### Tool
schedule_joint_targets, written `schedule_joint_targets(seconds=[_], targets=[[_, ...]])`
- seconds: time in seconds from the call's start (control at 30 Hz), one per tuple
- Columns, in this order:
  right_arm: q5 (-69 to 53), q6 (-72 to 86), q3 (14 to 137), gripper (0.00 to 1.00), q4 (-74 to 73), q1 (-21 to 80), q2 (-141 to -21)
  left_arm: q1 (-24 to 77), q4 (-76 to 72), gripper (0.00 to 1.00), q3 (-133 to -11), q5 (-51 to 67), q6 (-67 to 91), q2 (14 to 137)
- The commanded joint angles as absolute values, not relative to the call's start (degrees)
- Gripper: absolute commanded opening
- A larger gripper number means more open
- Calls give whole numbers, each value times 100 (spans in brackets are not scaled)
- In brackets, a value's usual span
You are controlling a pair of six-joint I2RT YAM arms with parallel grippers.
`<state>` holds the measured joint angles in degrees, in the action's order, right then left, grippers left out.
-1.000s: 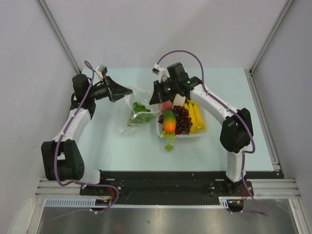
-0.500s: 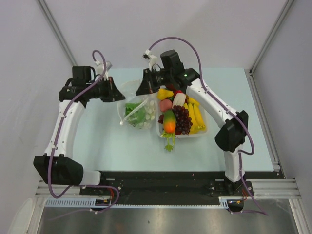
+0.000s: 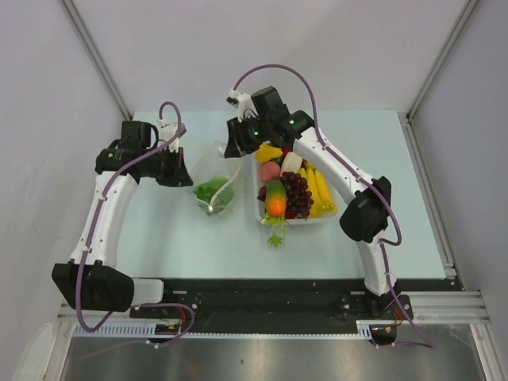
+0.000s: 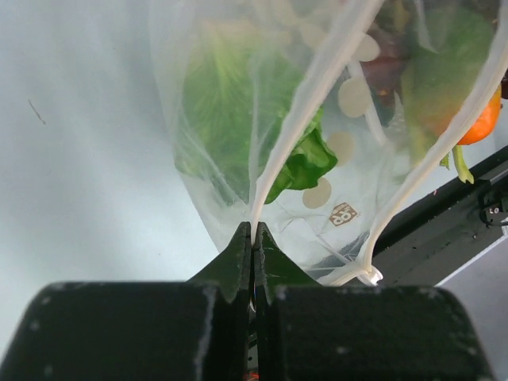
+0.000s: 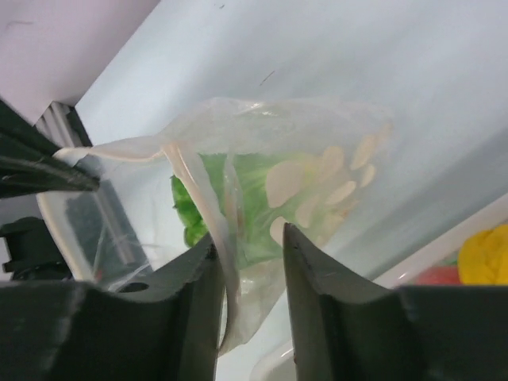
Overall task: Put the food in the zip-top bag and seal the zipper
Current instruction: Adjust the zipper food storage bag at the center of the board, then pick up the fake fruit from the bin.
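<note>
The zip-top bag point(image 3: 213, 184), clear with white dots, hangs above the table between both grippers with the green lettuce point(image 3: 209, 191) inside. My left gripper point(image 3: 189, 176) is shut on the zipper strip point(image 4: 311, 91) at the bag's left rim point(image 4: 253, 234). My right gripper point(image 3: 230, 148) is at the bag's far right corner, its jaws apart point(image 5: 248, 238); the rim strip point(image 5: 200, 194) runs between them, against the left finger. The rest of the food lies in the white tray point(image 3: 298, 221): carrot point(image 3: 275, 203), grapes point(image 3: 297, 194), bananas point(image 3: 318, 190), a yellow fruit point(image 3: 268, 152), a pink fruit point(image 3: 270, 171).
The tray stands just right of the hanging bag, close under the right arm. Grey walls enclose the pale blue table on three sides. A black rail point(image 3: 262, 294) with the arm bases runs along the near edge.
Both arms moved the bag, the left going down and the right up, and drew its mouth out; it now hangs narrower. The right gripper's jaws went from shut on the rim to apart.
</note>
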<state>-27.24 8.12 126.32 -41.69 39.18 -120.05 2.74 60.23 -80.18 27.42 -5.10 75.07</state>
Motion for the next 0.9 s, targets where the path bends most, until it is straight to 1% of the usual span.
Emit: schedule_joint_targets(seconds=[0.0,0.03,0.07,0.1,0.17,0.23,0.33,0.5,0.67,0.87], targets=[[-2584,317,13218,47,-4104,3920,-12304,334,5881,0,-7937,3058,-414,7339],[-2575,282,13297,53,-4139,3903,-12313,334,5784,0,-7910,3137,-335,7374],[-2636,229,13289,65,-4140,3841,-12296,334,5722,0,-7884,3181,-230,7383],[-2724,202,13280,70,-4131,3780,-12261,334,5696,0,-7832,3182,-185,7418],[-2830,132,13176,91,-4070,3631,-12103,334,5643,0,-7831,3269,-158,7506],[-3023,71,13122,100,-3956,3323,-11911,325,5590,0,-7892,3296,-80,7619],[-3269,-183,13017,100,-3814,2796,-11795,334,5607,0,-8112,3436,-44,7769],[-2717,-1429,13175,100,-4166,2207,-11962,334,5686,0,-8350,3454,-53,8033],[-2444,-2152,13385,100,-4148,1995,-12348,334,5669,0,-8341,3533,-35,8209],[-2785,-2900,13544,100,-4263,1951,-12770,334,5757,0,-8508,3489,-70,8349]])
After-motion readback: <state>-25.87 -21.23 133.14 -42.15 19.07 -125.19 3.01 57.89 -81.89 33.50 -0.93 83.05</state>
